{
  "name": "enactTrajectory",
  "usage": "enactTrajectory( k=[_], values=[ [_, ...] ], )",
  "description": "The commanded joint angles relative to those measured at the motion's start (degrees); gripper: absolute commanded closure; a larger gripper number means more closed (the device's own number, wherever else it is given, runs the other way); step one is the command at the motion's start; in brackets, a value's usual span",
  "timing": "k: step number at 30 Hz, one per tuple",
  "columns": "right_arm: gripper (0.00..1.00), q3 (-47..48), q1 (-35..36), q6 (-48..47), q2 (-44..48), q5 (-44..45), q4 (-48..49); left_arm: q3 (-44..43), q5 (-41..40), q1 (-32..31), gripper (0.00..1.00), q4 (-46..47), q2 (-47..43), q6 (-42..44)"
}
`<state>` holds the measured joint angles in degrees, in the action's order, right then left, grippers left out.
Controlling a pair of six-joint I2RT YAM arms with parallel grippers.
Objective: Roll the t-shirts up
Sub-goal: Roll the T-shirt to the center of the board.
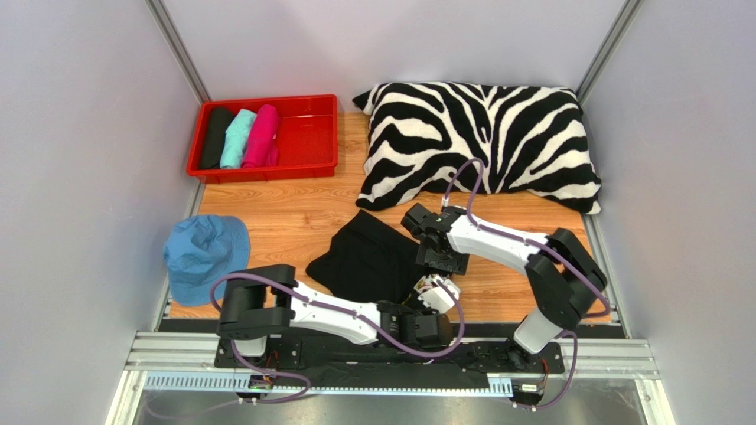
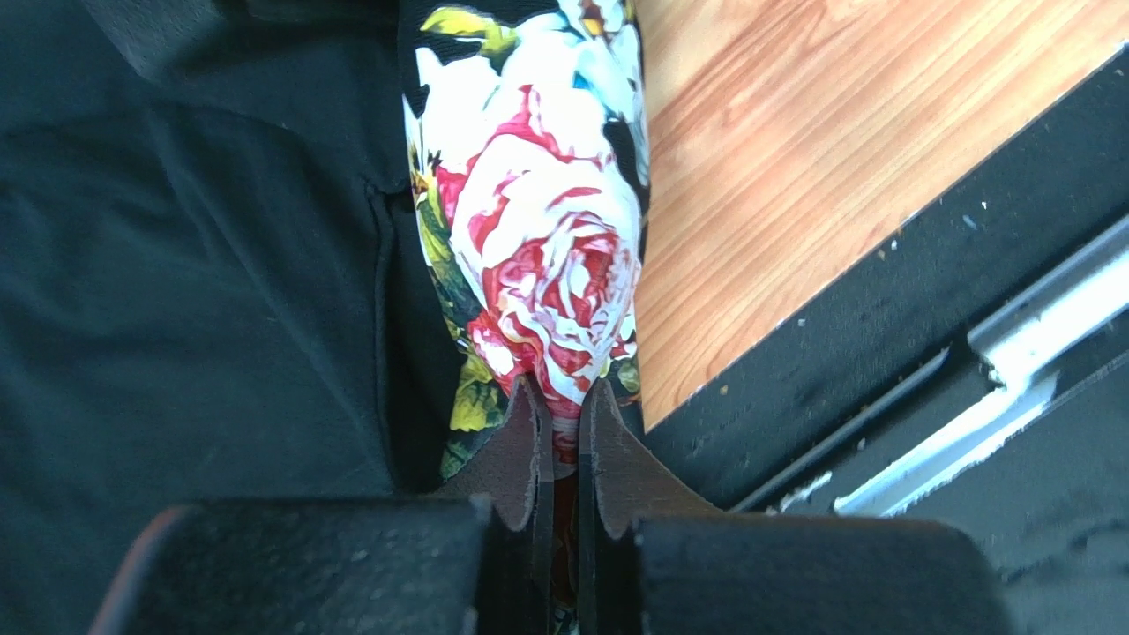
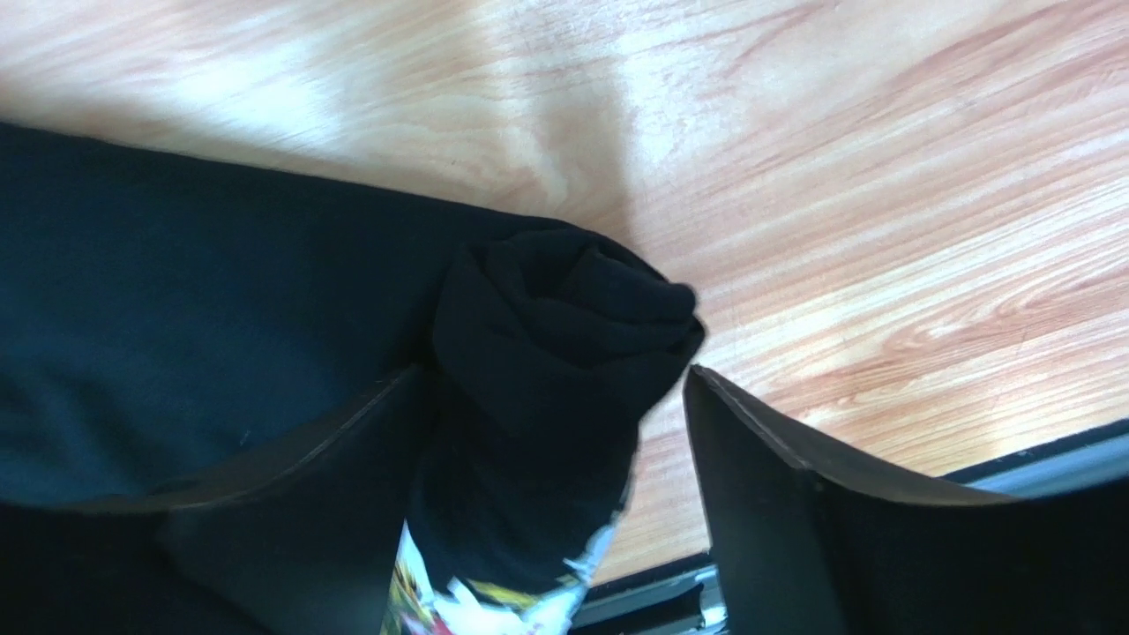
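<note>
Resting in tray (image 1: 306,133): three rolled t-shirts (image 1: 238,137) (fourth tee (image 1: 368,257) outside).

The large black t-shirt (image 1: 368,257) is plain black apart from a print (image 2: 543,252) of white and red-pink roses with yellow-green leaves, set against a desk (image 1: 293,217) of warm orange-brown wood grain. The tray (image 1: 306,133) is bright red and its three rolls are each one flat colour: a black tee (image 1: 216,137), a teal tee (image 1: 237,138) and a hot-pink tee (image 1: 260,135). The pillow (image 1: 484,142) is zebra-striped in black and white, the hat (image 1: 204,257) is a washed mid-blue, and the arms (image 1: 328,314) are white and black.
</note>
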<state>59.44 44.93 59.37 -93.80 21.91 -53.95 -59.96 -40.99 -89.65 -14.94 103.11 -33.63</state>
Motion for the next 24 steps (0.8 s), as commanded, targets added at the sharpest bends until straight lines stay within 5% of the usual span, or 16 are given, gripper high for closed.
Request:
enactTrajectory(
  k=[1,5,15,24],
  values=[
    [0.15,-3.0,-0.19,-0.05,9.67,1.55,6.39,8.36,10.28,2.98,1.0,8.59,-7.81,-2.49],
    [0.05,-5.64,-0.28,-1.19,19.15,2.78,10.97,15.92,20.32,8.5,1.0,17.64,-12.4,-4.95],
    [0.08,-22.34,0.51,1.79,35.6,-0.99,25.9,29.1,43.96,19.77,1.0,36.11,-16.89,-14.08],
    [0.09,-27.63,4.29,4.52,34.66,0.32,31.98,32.19,54.69,25.31,1.0,42.97,-14.87,-18.58]
  ],
)
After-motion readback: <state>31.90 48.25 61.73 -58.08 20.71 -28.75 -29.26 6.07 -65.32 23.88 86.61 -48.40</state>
